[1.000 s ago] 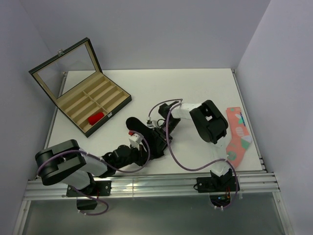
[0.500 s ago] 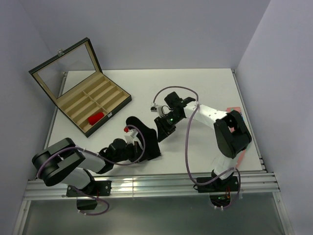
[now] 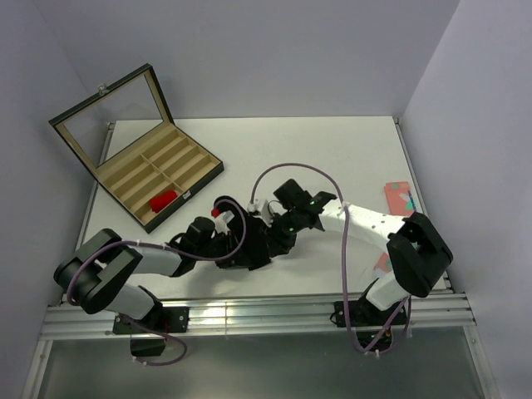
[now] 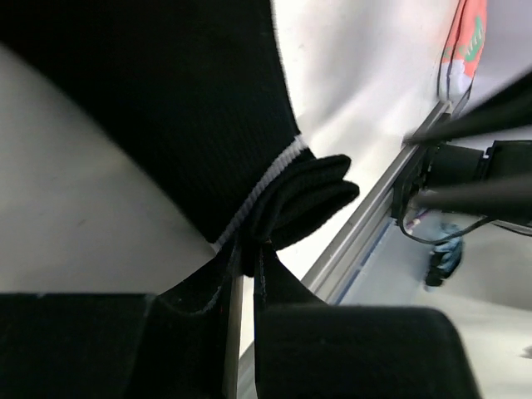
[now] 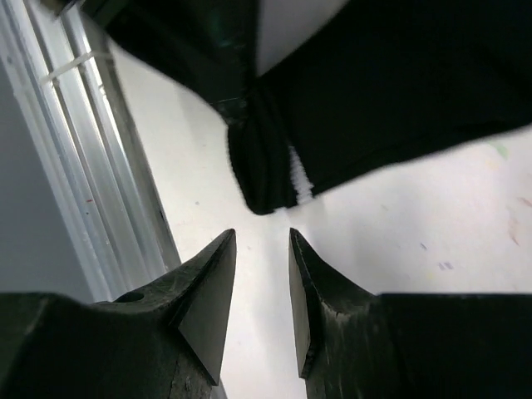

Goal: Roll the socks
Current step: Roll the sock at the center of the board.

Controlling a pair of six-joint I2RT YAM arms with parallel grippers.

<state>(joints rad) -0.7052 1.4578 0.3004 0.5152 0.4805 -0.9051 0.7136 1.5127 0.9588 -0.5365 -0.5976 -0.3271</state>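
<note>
L gripper: nearly closed, pinching the black sock at its cuff, just past the white stripe. That's what I get on L wrist cam.
Black sock: lies on the tabletop, about mid-width, toward the near edge. Body spreads away from the L fingers, cuff end bunched in thick folds.
R gripper: jaws part-way apart, nothing btwn them.
Sock vs R gripper: bunched cuff sits straight ahead of the R tips, just beyond them. I see bare tabletop btwn tips and cuff, so no contact.
Approach: L comes at the cuff from the left side, R from the right. The two grippers are close together.
Salmon sock: at the tabletop's right edge, well apart from both grippers, partly hidden by the R arm.
Box: open, at the far-left corner. Red item in one compartment; can't tell what it is.
</note>
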